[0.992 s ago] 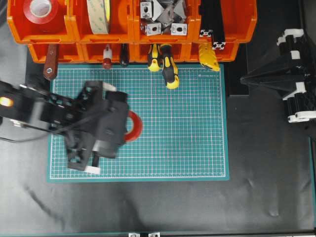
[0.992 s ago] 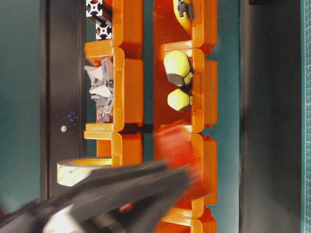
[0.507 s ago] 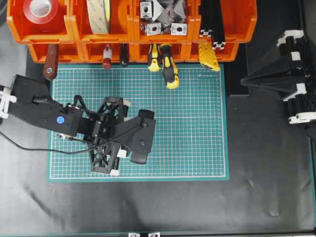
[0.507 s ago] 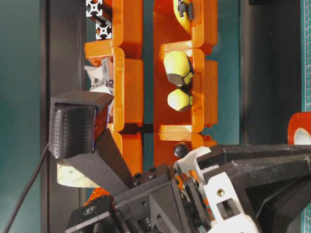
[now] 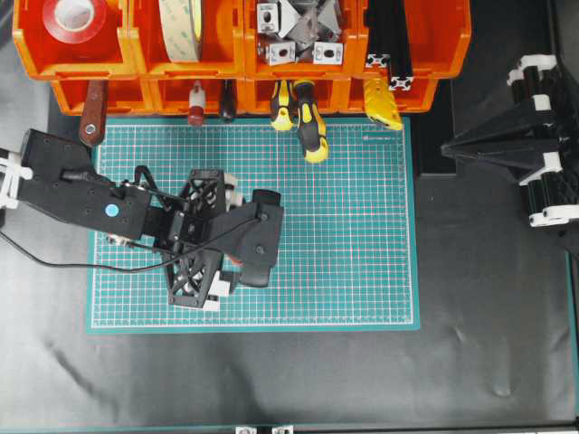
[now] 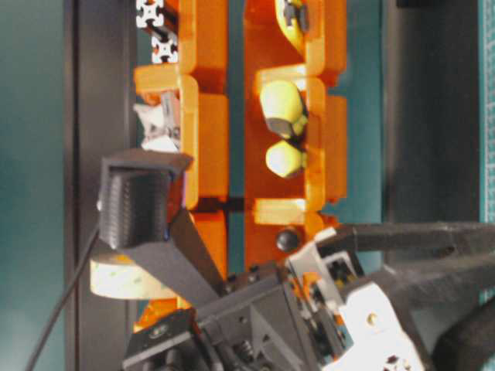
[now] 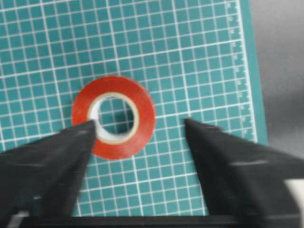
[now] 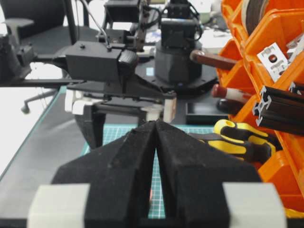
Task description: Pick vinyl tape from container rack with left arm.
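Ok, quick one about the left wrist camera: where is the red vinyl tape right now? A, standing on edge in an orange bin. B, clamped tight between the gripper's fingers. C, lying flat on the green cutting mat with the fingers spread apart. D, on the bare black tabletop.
C: in the left wrist view the red vinyl tape lies flat on the green cutting mat, and the left gripper stands open, its right finger clear of the roll.
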Action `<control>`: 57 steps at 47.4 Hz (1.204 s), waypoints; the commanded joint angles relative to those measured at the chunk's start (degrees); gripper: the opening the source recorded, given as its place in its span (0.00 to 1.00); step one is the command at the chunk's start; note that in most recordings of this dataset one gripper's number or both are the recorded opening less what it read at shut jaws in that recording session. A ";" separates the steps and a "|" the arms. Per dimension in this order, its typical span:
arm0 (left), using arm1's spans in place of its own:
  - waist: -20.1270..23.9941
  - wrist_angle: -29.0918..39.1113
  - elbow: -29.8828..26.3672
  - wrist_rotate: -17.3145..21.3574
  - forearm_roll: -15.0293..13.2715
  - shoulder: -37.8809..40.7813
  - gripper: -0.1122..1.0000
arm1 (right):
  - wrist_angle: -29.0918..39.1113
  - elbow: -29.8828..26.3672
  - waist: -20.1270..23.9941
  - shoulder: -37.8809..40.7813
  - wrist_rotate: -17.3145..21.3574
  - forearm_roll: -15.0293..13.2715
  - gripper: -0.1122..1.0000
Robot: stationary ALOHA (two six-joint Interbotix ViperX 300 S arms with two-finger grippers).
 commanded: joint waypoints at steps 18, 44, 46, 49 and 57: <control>-1.41 -1.41 6.24 -4.22 0.09 -18.11 0.89 | -0.44 -0.79 0.09 0.18 0.00 0.26 0.10; -2.20 -10.20 24.35 -11.87 0.09 -54.40 0.88 | 6.59 -0.79 0.09 -0.09 0.00 0.26 0.10; -2.29 -10.20 25.49 -11.34 0.09 -56.87 0.88 | 7.21 -0.79 0.09 -0.26 0.00 0.26 0.10; -2.55 -10.11 26.63 -10.63 0.09 -60.21 0.88 | 7.73 -0.79 0.09 -0.35 0.00 0.26 0.10; -2.81 -10.02 28.04 -6.15 0.09 -67.50 0.88 | 8.26 -0.79 0.09 -0.62 1.41 0.53 0.10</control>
